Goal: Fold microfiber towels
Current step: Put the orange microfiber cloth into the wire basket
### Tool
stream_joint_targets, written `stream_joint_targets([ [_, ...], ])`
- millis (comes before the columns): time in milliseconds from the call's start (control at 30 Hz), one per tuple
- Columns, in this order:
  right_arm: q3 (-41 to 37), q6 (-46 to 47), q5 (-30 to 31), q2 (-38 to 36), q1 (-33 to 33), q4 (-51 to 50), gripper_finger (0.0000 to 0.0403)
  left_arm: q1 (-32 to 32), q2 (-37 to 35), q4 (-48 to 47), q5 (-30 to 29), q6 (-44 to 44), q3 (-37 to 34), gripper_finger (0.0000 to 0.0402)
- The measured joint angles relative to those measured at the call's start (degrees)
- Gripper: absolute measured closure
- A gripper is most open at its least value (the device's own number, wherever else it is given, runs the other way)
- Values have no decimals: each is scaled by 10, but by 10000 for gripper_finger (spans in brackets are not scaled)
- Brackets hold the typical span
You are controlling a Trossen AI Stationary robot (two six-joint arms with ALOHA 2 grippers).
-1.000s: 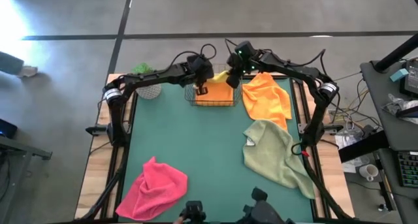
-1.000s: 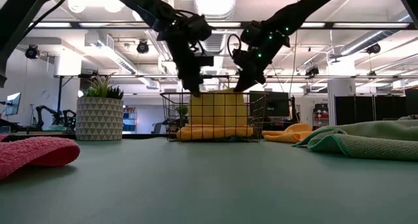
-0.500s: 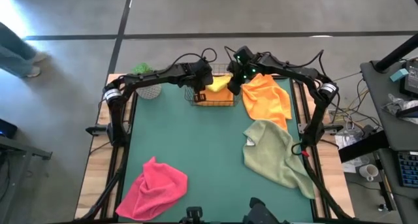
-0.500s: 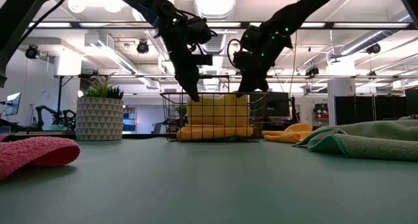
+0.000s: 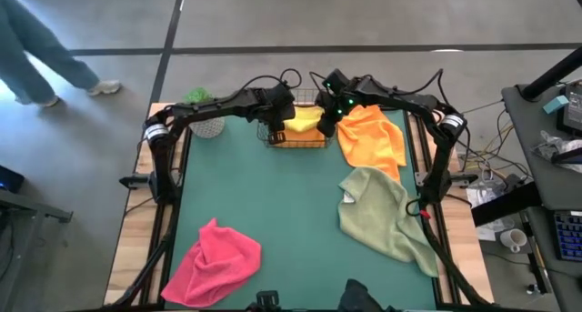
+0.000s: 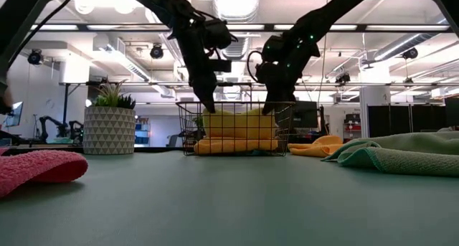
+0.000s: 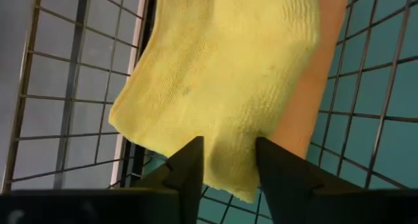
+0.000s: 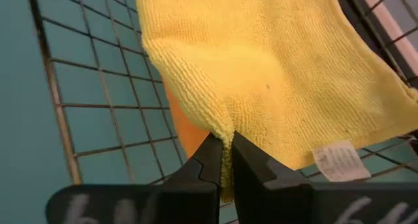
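A yellow towel [image 5: 305,121] lies in the wire basket [image 5: 296,141] at the table's far middle, draped over a folded orange towel [image 6: 237,145]. My left gripper [image 7: 228,168] is open over the basket's left part, with the yellow towel's edge between its spread fingers. My right gripper [image 8: 225,160] is shut on the same towel from the basket's right side. A second orange towel [image 5: 371,135], a sage green towel [image 5: 382,212] and a pink towel [image 5: 214,257] lie crumpled on the green table. My left gripper has its fingers on either side of the yellow towel's edge [image 7: 228,145]; I cannot tell whether they touch it. My right gripper pinches a gathered bit of the yellow towel's edge [image 8: 224,136] between its two fingers, slanting down into the basket from the right. The towel spreads away from the pinch, sagging onto the orange towel below.
A potted plant [image 5: 205,112] stands left of the basket at the far left. The table's middle is bare green mat [image 5: 264,194]. A person walks past on the floor beyond the far left corner.
The yellow towel hung upright between both grippers above the basket. It has come down into the basket and slumped onto the orange towel. My right gripper has gone down with it, and both grippers have tipped further downward.
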Motion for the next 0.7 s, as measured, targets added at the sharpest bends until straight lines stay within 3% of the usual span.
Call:
stream_joint_targets([
  [133, 0, 0, -3, 0, 0, -4, 392, 0, -3, -2, 1, -22, 15, 250],
  [333, 0, -25, -4, 0, 4, -3, 381, 0, -11, -32, 1, -28, 61, 244],
  [700, 2, -13, -4, -6, 4, -10, 268, 1, -59, -68, -4, -28, 88, 244],
])
